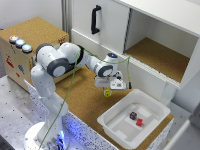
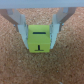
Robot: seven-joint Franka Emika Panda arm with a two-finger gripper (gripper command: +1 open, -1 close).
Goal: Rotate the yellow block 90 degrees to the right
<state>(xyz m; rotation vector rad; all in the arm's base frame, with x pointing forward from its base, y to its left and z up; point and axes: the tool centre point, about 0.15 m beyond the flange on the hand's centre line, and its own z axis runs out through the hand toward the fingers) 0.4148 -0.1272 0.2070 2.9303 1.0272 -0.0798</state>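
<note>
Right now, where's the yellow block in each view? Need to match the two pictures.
Exterior view: the yellow block sits under the gripper on the cork tabletop, toward the exterior view's left of the white bin.
Wrist view: the yellow block fills the centre, between the gripper fingers.
Shared landmark: the cork tabletop.

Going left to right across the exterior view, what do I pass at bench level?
Cork-topped box with three buttons → robot base → claw with the yellow block between its fingers → white tray holding a dark block, then a red block.
</note>
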